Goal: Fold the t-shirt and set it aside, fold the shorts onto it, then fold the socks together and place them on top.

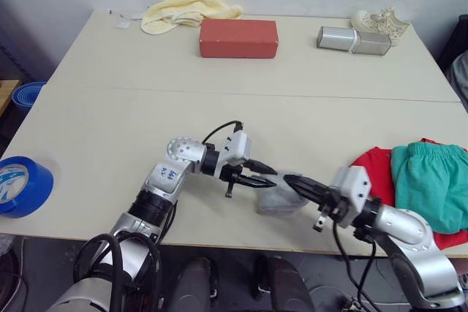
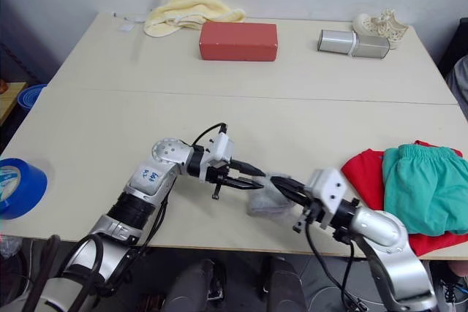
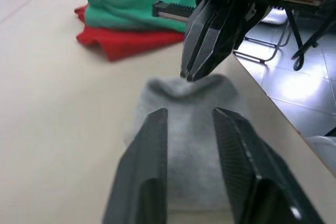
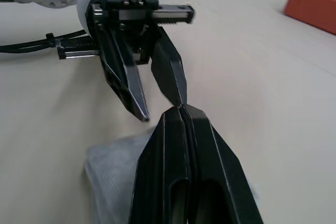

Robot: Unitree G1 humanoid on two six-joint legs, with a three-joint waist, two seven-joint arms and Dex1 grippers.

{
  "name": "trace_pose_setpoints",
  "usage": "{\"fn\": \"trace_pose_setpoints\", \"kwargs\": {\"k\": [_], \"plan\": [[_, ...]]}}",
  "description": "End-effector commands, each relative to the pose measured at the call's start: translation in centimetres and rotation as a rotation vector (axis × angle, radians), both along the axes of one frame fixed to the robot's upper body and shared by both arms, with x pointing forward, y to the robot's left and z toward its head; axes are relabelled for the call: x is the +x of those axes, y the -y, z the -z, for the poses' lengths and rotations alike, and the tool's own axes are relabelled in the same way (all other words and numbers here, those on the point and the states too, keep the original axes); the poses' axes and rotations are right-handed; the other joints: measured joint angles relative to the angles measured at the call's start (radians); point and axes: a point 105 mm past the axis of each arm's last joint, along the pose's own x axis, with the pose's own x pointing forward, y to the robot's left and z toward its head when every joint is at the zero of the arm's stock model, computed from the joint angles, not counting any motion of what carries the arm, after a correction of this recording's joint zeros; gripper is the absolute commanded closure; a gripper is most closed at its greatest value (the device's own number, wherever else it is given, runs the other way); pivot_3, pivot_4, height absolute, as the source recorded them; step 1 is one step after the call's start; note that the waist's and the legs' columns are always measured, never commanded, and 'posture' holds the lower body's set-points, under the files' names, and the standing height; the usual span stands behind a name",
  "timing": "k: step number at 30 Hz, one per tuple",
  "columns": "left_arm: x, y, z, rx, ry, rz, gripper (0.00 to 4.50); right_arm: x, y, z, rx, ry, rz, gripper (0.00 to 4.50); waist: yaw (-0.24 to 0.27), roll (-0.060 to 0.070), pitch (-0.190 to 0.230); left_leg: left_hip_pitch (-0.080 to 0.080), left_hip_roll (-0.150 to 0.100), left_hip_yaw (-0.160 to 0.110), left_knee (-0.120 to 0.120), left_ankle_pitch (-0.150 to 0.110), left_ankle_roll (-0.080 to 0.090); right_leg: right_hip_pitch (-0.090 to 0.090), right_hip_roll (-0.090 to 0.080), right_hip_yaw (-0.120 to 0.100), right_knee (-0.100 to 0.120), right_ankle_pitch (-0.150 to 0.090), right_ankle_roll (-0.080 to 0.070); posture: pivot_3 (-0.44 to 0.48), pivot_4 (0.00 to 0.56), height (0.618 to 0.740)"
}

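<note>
Between both end effectors lie the socks [image 1: 278,201], seemingly touching.

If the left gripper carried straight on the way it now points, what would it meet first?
Most likely the right gripper, which faces it tip to tip just above the socks. The left gripper is open over the socks; depth between the tips is hard to judge.

**Clothes on the table**

The red t-shirt [image 1: 373,173] lies folded flat by the table's right edge, near the front. The teal-green shorts [image 1: 431,180] sit on top of it, a bit crumpled. The small grey socks [image 2: 267,199] lie in a soft bundle at the table's front edge, near its middle.
</note>
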Motion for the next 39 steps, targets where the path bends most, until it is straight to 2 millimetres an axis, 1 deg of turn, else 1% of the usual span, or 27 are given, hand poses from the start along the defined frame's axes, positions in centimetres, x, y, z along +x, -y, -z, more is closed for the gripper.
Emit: {"fn": "trace_pose_setpoints", "kwargs": {"k": [1,3,5,8,12,15,17,18,19,20,21,22,23,26,28,32,34,36,38,39], "plan": [[-0.9,1.0,1.1,0.044,0.01,0.033,4.46,0.2,0.3,1.2,-0.03,-0.024,0.019,4.5,-0.002,0.0,0.0,0.0,-0.001,0.0,0.001,0.0,0.001,0.0,0.0,0.0,0.0,0.0,0.001,0.0,0.15,0.74],[-1.0,1.6,1.6,0.047,0.001,0.023,4.46,0.1,0.8,2.8,-0.088,-0.044,0.018,4.5,-0.003,0.0,0.0,0.0,-0.001,0.001,0.002,-0.001,0.003,0.001,0.0,0.0,-0.001,0.001,0.002,0.0,0.15,0.74],[-1.0,2.0,2.3,0.053,-0.021,0.002,4.46,0.3,1.4,3.9,-0.102,-0.063,0.044,4.5,-0.002,0.0,0.0,0.0,-0.001,0.001,0.003,-0.002,0.003,0.001,-0.001,0.0,-0.001,0.001,0.002,0.0,0.15,0.74],[-1.0,1.7,3.7,0.109,-0.013,-0.001,4.46,0.3,1.9,4.7,-0.095,-0.083,0.065,4.5,-0.004,0.0,0.0,0.0,0.0,0.001,0.003,-0.002,0.004,0.002,-0.001,0.001,-0.001,0.002,0.003,0.0,0.15,0.74],[-0.5,1.1,4.5,0.138,-0.014,-0.05,4.46,0.4,3.1,5.4,-0.067,-0.114,0.128,4.5,-0.005,0.0,0.0,0.002,0.0,0.001,0.003,-0.002,0.003,0.002,-0.001,0.001,0.0,0.002,0.003,0.0,0.15,0.74],[-0.6,0.7,4.4,0.122,0.0,-0.042,4.46,0.3,3.6,4.9,-0.003,-0.128,0.152,4.5,-0.004,0.0,0.0,0.003,0.0,0.001,0.003,-0.002,0.003,0.003,-0.001,0.001,-0.001,0.002,0.003,0.0,0.15,0.74],[-0.8,0.6,3.8,0.093,0.017,-0.024,4.46,0.3,3.7,4.3,0.042,-0.13,0.159,4.5,-0.003,0.0,0.0,0.003,0.0,0.0,0.003,-0.002,0.004,0.003,-0.002,0.001,-0.001,0.002,0.003,0.0,0.15,0.74],[-1.0,0.7,3.2,0.067,0.019,-0.01,4.46,0.2,3.5,3.9,0.053,-0.127,0.147,4.5,-0.004,0.0,0.0,0.002,0.0,0.0,0.003,-0.002,0.004,0.003,-0.002,0.001,-0.001,0.002,0.003,0.0,0.15,0.74],[-1.0,0.9,2.2,0.027,0.011,-0.012,4.46,0.1,3.1,3.2,0.07,-0.119,0.121,4.5,-0.004,0.0,0.0,0.003,0.0,0.0,0.003,-0.002,0.004,0.003,-0.002,0.001,-0.001,0.002,0.003,0.0,0.15,0.74],[-1.2,1.1,0.9,-0.011,0.007,0.006,4.46,0.0,2.6,2.1,0.108,-0.103,0.087,4.5,-0.005,0.0,0.0,0.002,0.0,0.0,0.003,-0.002,0.004,0.003,-0.002,0.001,0.0,0.002,0.003,0.0,0.15,0.74],[-1.2,1.3,0.1,-0.028,0.016,0.015,4.46,0.0,1.9,1.2,0.134,-0.085,0.046,4.5,-0.005,0.0,0.0,0.002,0.0,0.0,0.003,-0.002,0.004,0.003,-0.002,0.001,0.0,0.002,0.003,0.0,0.15,0.74],[-1.2,1.4,-0.1,-0.024,0.026,0.02,4.46,-0.1,1.4,0.6,0.153,-0.078,0.013,4.5,-0.005,0.0,0.0,0.002,0.0,0.0,0.003,-0.002,0.004,0.002,-0.002,0.001,0.0,0.002,0.003,0.0,0.15,0.74],[-1.2,1.4,-0.1,-0.016,0.033,0.023,4.46,-0.1,1.1,0.4,0.162,-0.076,-0.006,4.5,-0.006,0.0,0.0,0.001,0.0,0.0,0.003,-0.002,0.004,0.002,-0.002,0.001,0.0,0.002,0.003,0.0,0.15,0.74],[-1.0,1.5,1.3,0.043,0.044,0.005,4.46,0.4,0.5,1.3,0.124,-0.088,-0.012,4.5,-0.005,0.0,0.0,0.002,0.0,0.0,0.003,-0.002,0.004,0.002,-0.001,0.001,0.0,0.002,0.003,0.0,0.15,0.74],[-0.9,1.6,2.2,0.071,0.045,-0.009,4.46,1.2,0.4,2.2,0.103,-0.1,0.019,4.5,-0.005,0.0,0.0,0.001,0.0,0.0,0.003,-0.002,0.003,0.002,-0.001,0.001,0.0,0.002,0.003,0.0,0.15,0.74],[-1.3,1.8,3.3,0.1,0.051,-0.002,4.46,2.4,1.2,4.2,0.073,-0.146,0.121,4.5,-0.004,0.0,0.0,0.001,0.0,0.001,0.003,-0.002,0.003,0.001,-0.001,0.001,0.0,0.002,0.002,0.0,0.15,0.74],[-1.4,1.8,3.4,0.096,0.048,-0.004,4.46,2.5,1.6,4.5,0.09,-0.148,0.153,4.5,-0.005,0.0,0.0,0.001,0.0,0.001,0.003,-0.002,0.003,0.002,-0.001,0.001,0.0,0.002,0.003,0.0,0.15,0.74],[-1.4,1.6,3.6,0.096,0.052,-0.008,4.46,2.5,2.2,3.9,0.156,-0.145,0.182,4.5,-0.004,0.0,0.0,0.001,0.0,0.001,0.003,-0.002,0.003,0.002,-0.002,0.001,0.0,0.002,0.003,0.0,0.15,0.74],[-1.4,1.4,3.4,0.076,0.078,-0.003,4.46,2.4,2.6,2.4,0.281,-0.14,0.205,4.5,-0.004,0.0,0.0,0.001,0.0,0.001,0.003,-0.002,0.003,0.002,-0.002,0.001,0.0,0.002,0.003,0.0,0.15,0.74],[-1.5,1.4,3.0,0.052,0.082,0.009,4.46,2.1,2.6,1.6,0.343,-0.145,0.184,4.5,-0.004,0.0,0.0,0.001,0.0,0.0,0.003,-0.002,0.003,0.002,-0.002,0.001,0.0,0.002,0.003,0.0,0.15,0.74]]}}
